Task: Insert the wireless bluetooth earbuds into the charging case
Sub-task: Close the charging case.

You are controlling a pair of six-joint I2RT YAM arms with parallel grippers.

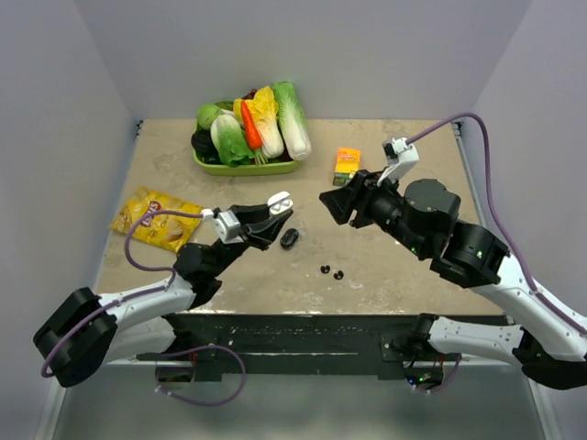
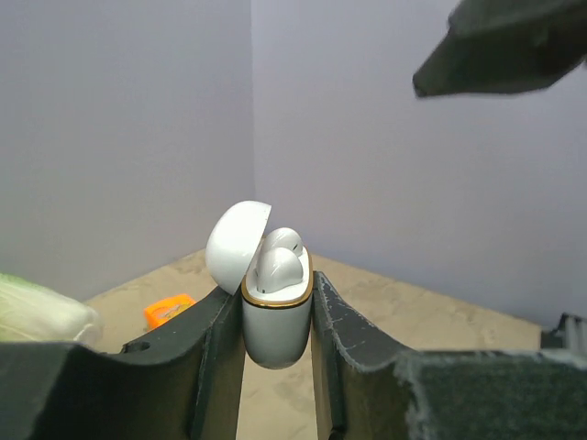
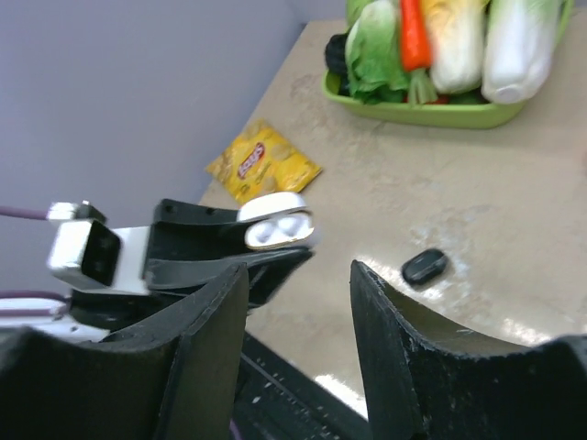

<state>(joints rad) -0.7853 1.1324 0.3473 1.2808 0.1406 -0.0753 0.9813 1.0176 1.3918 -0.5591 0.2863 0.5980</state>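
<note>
Above the beige table [image 1: 367, 275], between grey walls [image 1: 303, 55], the left claw [image 1: 275, 218] clamps the charging case [image 2: 275, 325] — right claw [image 3: 298, 270] is half open.

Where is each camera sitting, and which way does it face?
Top external: overhead from the near side, looking down on the table; left gripper and right gripper show.
Left wrist: along its fingers, shut on the open charging case, toward the far wall.
Right wrist: between its open fingers, at the left gripper.
Shared: all three show the charging case.
</note>
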